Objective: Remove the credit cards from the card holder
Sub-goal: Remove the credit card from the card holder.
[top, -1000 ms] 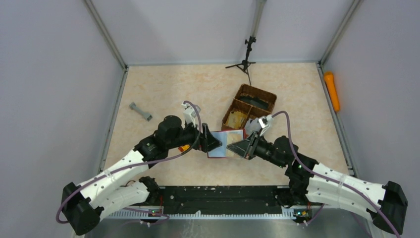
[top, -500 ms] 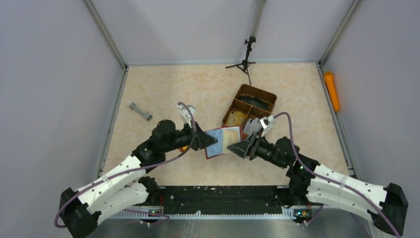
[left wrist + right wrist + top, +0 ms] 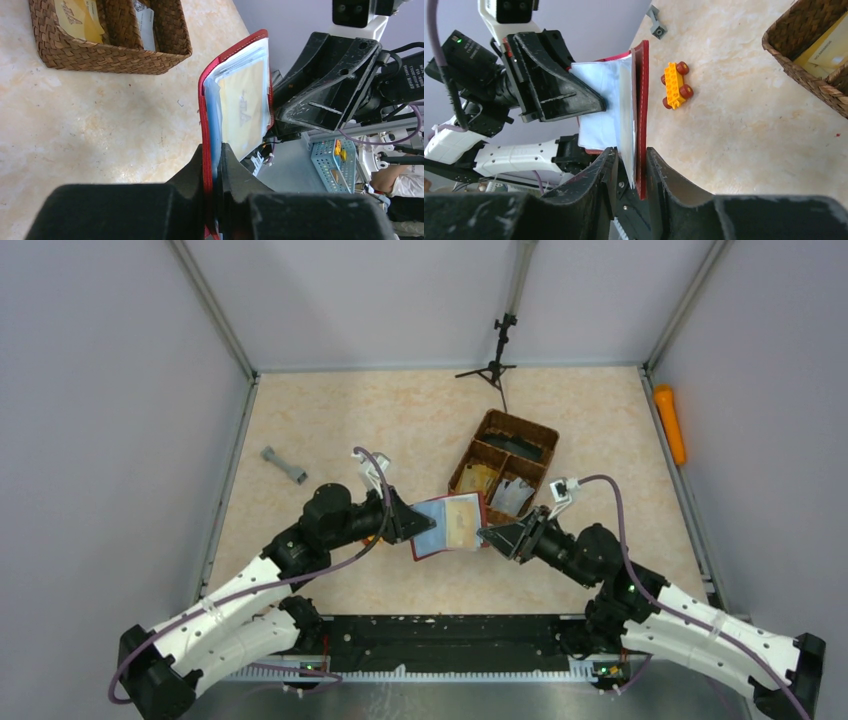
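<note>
The dark red card holder (image 3: 450, 525) hangs open above the table between my two grippers. My left gripper (image 3: 213, 150) is shut on its left edge, pinching the red cover and blue lining. A tan-gold credit card (image 3: 245, 100) sits in the holder's clear pocket (image 3: 604, 100). My right gripper (image 3: 631, 155) stands open astride the holder's right edge (image 3: 640, 100), with a gap left of the clear sleeve. In the top view it is at the holder's right side (image 3: 492, 535). A tan card (image 3: 478, 478) and a grey card (image 3: 512, 495) lie in the wicker basket.
The brown wicker divided basket (image 3: 520, 430) stands just behind the holder. An orange toy block (image 3: 675, 85) lies on the table under the left arm. A grey part (image 3: 284, 465) lies far left, an orange cylinder (image 3: 670, 423) at the right wall, a small tripod (image 3: 497, 365) at the back.
My left gripper has shut on the holder's left edge. My right gripper has loosened its jaws and drawn back to the right.
</note>
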Robot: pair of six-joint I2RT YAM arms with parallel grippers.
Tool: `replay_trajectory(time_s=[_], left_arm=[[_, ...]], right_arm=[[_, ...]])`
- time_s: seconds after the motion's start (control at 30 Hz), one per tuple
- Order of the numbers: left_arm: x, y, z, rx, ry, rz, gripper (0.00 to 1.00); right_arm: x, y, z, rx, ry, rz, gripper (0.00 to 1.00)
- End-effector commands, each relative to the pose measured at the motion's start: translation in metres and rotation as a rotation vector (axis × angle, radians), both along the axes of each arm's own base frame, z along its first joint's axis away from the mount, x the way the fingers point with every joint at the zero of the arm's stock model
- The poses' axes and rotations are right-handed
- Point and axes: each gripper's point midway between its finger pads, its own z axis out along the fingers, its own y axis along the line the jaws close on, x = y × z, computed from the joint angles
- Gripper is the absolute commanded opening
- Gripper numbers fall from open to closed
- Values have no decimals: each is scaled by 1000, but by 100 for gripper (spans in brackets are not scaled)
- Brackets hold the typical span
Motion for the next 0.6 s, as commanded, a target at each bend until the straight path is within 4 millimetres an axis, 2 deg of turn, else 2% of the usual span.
replay_trajectory(time_s=[0.0,0.17,0.4,0.57], left_arm=[[1,-5,9,-37,-10,-17,0],[-1,-8,11,-52,-6,-38,0],[-4,-10,15,-71,-10,-58,0],[-2,-9,9,-54,-8,-45,0]], right_arm=[[1,-3,4,2,-41,-12,25],[1,1,1,-19,-32,0,11],[-1,8,-1,-38,-26,35,15],[-2,10,2,-30,-29,47,4]])
